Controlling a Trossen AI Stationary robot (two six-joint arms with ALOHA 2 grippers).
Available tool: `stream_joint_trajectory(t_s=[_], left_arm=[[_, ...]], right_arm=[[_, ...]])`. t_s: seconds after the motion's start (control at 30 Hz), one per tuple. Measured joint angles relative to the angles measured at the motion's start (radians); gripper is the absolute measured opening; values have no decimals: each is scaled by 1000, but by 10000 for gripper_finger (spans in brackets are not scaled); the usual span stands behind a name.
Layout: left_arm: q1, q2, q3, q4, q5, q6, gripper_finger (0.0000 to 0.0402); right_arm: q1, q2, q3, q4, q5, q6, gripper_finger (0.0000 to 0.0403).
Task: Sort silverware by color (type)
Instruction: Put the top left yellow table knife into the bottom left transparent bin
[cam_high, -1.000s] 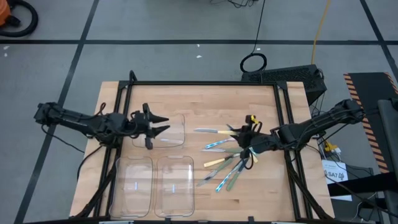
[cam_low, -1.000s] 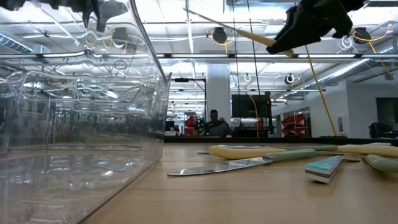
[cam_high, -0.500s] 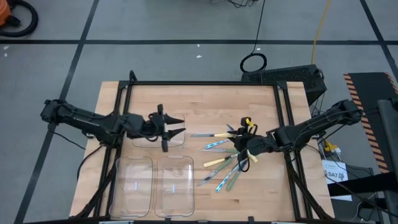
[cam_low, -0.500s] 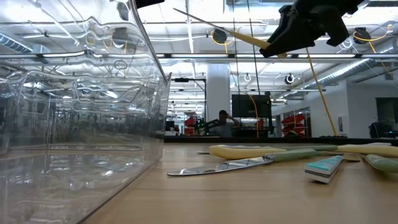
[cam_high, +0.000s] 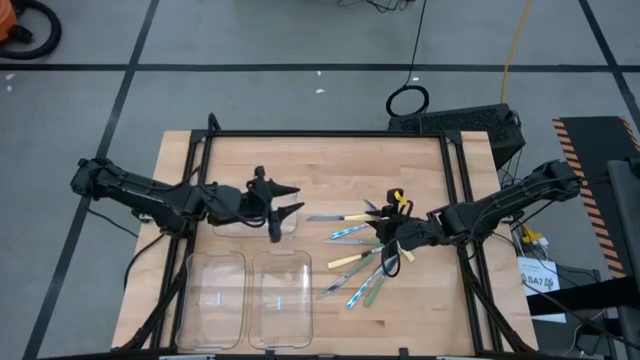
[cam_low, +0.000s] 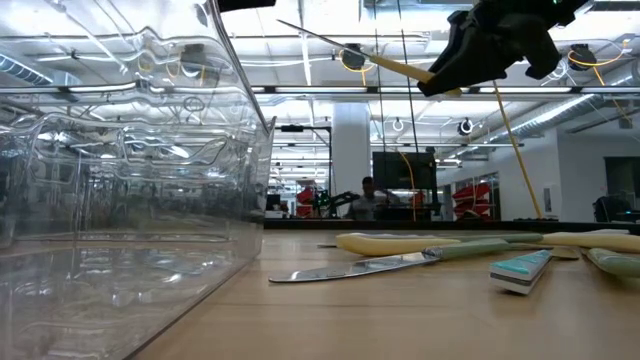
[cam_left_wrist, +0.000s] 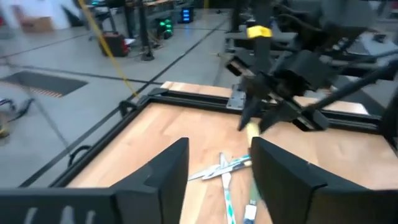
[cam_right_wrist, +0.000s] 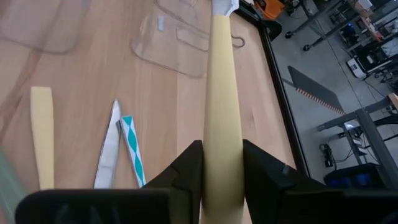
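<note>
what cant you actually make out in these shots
- Yellow-handled utensil in the right gripper: right wrist view cuts its metal end at the edge; knife or fork unclear.
- Utensil pile: high view, too small and overlapping to count.
- Clear trays: low view, contents lost in reflections.

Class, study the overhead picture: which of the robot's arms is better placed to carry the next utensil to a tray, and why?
The right. The right gripper is already shut on a yellow-handled knife, lifted above the pile. The left gripper hangs open and empty over the upper clear tray, away from the silverware.
</note>
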Motion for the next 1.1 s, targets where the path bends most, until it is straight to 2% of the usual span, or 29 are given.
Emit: stream_joint_trajectory(t_s=[0.13, 0.2, 0.43, 0.93, 1.1], left_arm=[[1, 1, 0, -21, -137, -74, 230], [6, 0, 0, -19, -173, -102, 242], [12, 0, 0, -91, -167, -177, 248], [-75, 0, 0, -63, -155, -134, 248], [-97, 0, 0, -43, -155, -73, 248]], right_arm=[[0, 0, 0, -22, 0, 0, 77], [0, 0, 0, -18, 0, -4, 77], [-1, 1, 0, -11, 80, -75, 77], [0, 1, 0, 57, 85, -225, 77], [3, 2, 0, 54, 181, -258, 77]])
